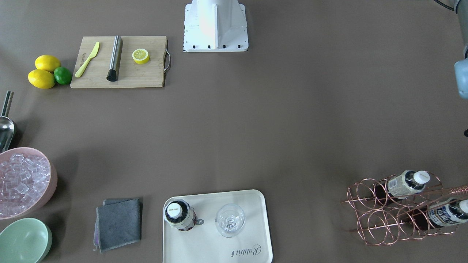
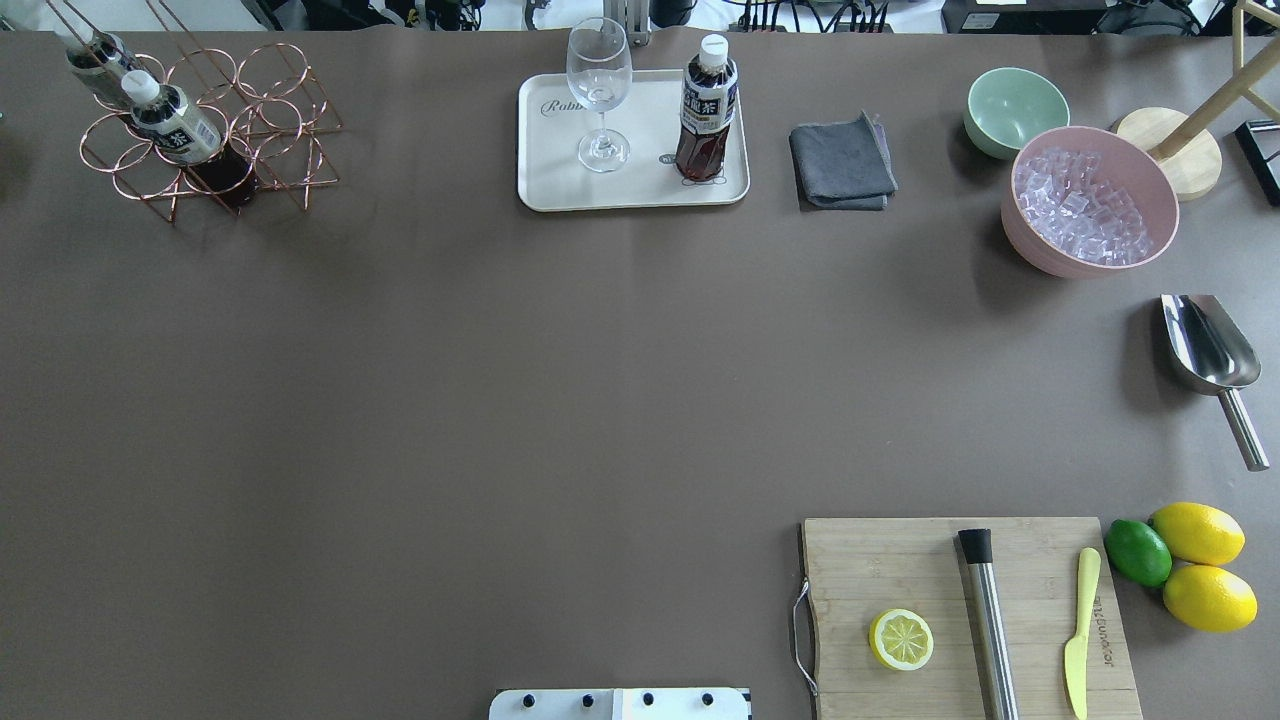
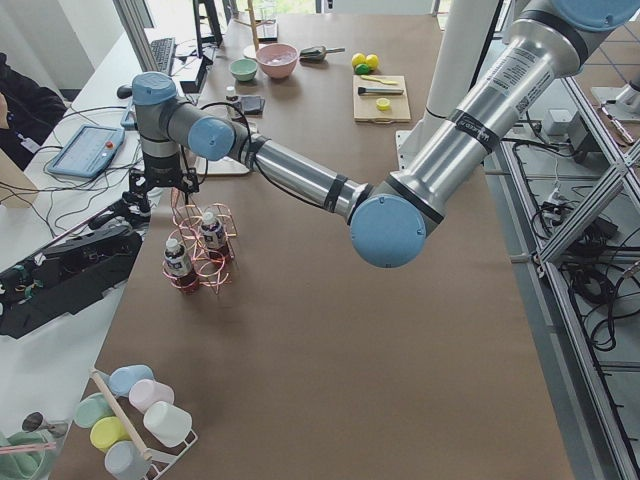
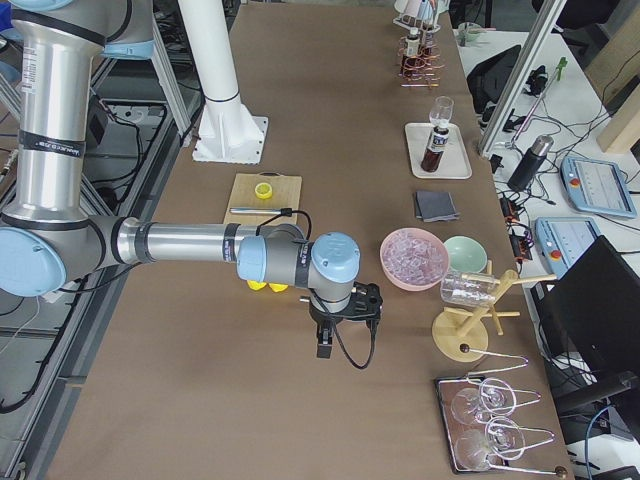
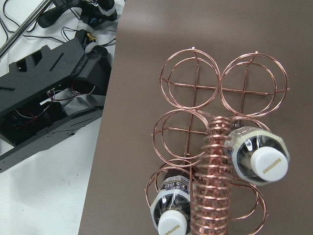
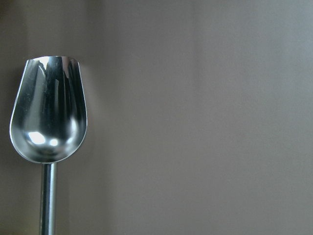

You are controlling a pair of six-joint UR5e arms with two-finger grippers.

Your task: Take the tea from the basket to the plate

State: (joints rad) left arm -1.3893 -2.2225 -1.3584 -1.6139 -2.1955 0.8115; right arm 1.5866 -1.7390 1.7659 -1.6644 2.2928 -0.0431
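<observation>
Front-facing view: one tea bottle (image 1: pixel 179 215) stands upright on the plate (image 1: pixel 256 210), at 9 o'clock from a wine glass (image 1: pixel 230 220). Overhead: the basket (image 2: pixel 265 120), at the table's 10 o'clock, holds two more. Side views: left gripper (image 3: pixel 161 187) above the basket, right gripper (image 4: pixel 335 332) over the table (both are open).

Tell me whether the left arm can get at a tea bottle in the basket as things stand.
Probably yes. The left gripper hangs above the basket, whose two tea bottles stand cap-up and uncovered; only the coiled handle between them may crowd the approach.
</observation>
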